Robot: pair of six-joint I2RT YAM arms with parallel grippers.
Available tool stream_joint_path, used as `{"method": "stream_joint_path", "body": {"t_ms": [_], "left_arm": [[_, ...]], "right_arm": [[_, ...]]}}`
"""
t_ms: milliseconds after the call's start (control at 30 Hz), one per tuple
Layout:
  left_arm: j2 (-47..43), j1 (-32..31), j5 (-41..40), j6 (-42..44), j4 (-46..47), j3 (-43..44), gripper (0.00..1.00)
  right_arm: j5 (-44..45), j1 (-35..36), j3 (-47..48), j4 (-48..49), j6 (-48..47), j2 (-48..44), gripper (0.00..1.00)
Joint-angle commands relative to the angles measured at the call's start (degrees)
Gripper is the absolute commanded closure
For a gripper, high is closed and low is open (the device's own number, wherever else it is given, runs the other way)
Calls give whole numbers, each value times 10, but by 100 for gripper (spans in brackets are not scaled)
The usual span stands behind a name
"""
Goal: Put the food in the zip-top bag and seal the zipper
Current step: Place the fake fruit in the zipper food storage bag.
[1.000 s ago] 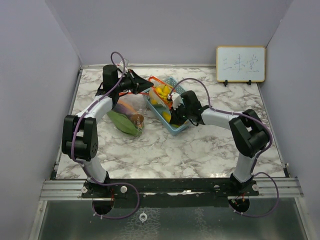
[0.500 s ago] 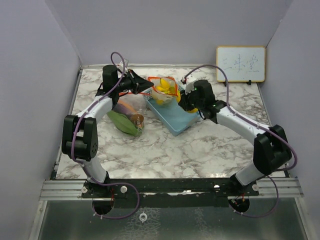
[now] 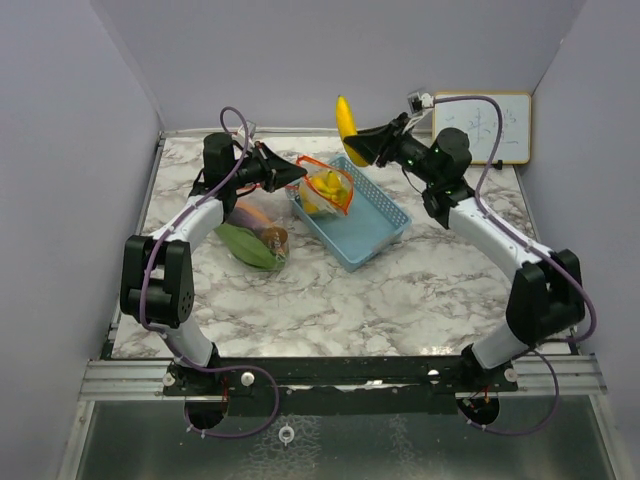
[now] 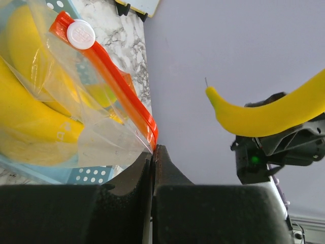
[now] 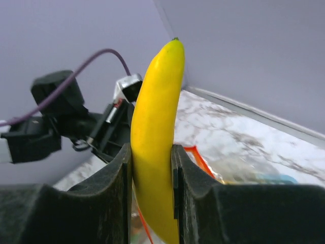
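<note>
The right gripper [image 3: 366,142] clamps a banana [image 3: 346,125] high over the far edge of the basket [image 3: 375,228]. The left gripper [image 3: 296,172] pinches the bag [image 3: 330,188] rim shut-tight (right at the orange zipper [image 4: 109,76]).

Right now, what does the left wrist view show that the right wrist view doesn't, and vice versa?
Left wrist only: the white slider, bananas inside the bag, the left gripper pinching its rim. Right wrist only: the right gripper squeezing the held banana from both sides, the left arm's purple cable. Both: that banana and the orange zipper.
</note>
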Motion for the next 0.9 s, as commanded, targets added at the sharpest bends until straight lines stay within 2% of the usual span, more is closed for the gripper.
{"method": "stream_joint_path", "body": {"t_ms": [0, 67, 167, 367, 567, 867], "left_arm": [[-25, 1, 5, -2, 15, -7, 100], [-24, -1, 5, -4, 15, -7, 100], [-25, -3, 4, -6, 17, -8, 100], [-16, -3, 6, -8, 24, -4, 100], [-3, -3, 8, -10, 26, 11, 100], [2, -3, 9, -12, 27, 20, 100]], "right_arm": [[-110, -7, 3, 386, 287, 125, 98], [-105, -6, 11, 495, 368, 183, 98], [-101, -3, 40, 560, 413, 245, 98], [-84, 26, 39, 587, 414, 274, 98], [-75, 40, 47, 647, 474, 328, 98], [-54, 46, 7, 617, 437, 338, 98]]}}
